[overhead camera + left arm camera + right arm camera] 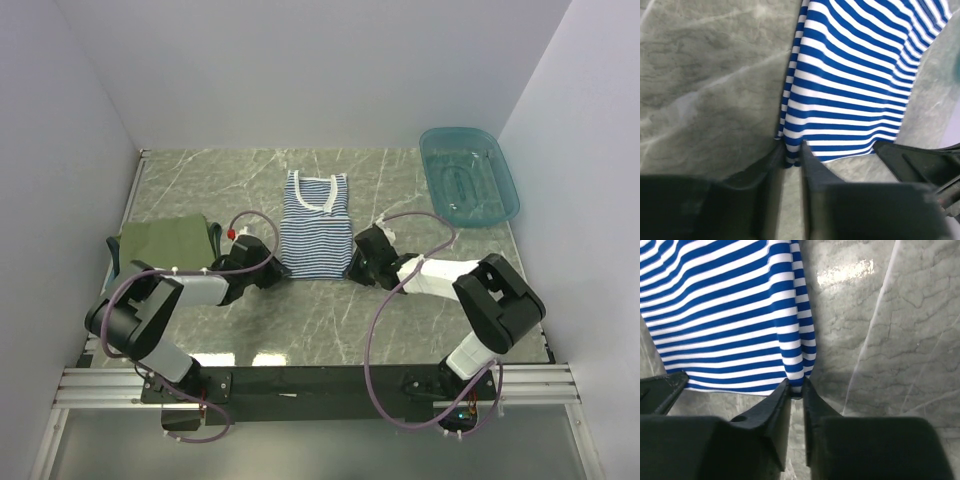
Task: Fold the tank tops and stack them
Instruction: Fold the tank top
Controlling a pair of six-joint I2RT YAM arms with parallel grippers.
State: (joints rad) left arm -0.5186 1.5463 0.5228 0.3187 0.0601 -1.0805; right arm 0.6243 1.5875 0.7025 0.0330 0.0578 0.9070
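Striped navy-and-white tank top point(314, 228) lies flat on the worktop point(330, 325), neckline at the far end, hem nearest the arms.

Left claw point(792, 152): fingers nearly pressed together, pinching the hem corner on its side. The cloth edge shows between the tips.

Right claw point(796, 389): likewise, nipping the opposite hem corner, with a small pucker of stripes bunched between the tips.

The garment spans the gap between the two claws and stretches away ahead of them.

Judgement: matched corner grips keep the hem taut and square. That suits lifting the bottom edge and carrying it toward the neckline for a fold.

Olive-green tank top point(165, 240) sits already folded, outboard of the left claw and near it; likely the base of the stack. Teal plastic basket point(470, 150) stands well beyond the right claw, to its outer side. No further top in view.

Surface: grey-green, marble-patterned, smooth, some glare near the arm bases. Plain pale walls close in three sides.
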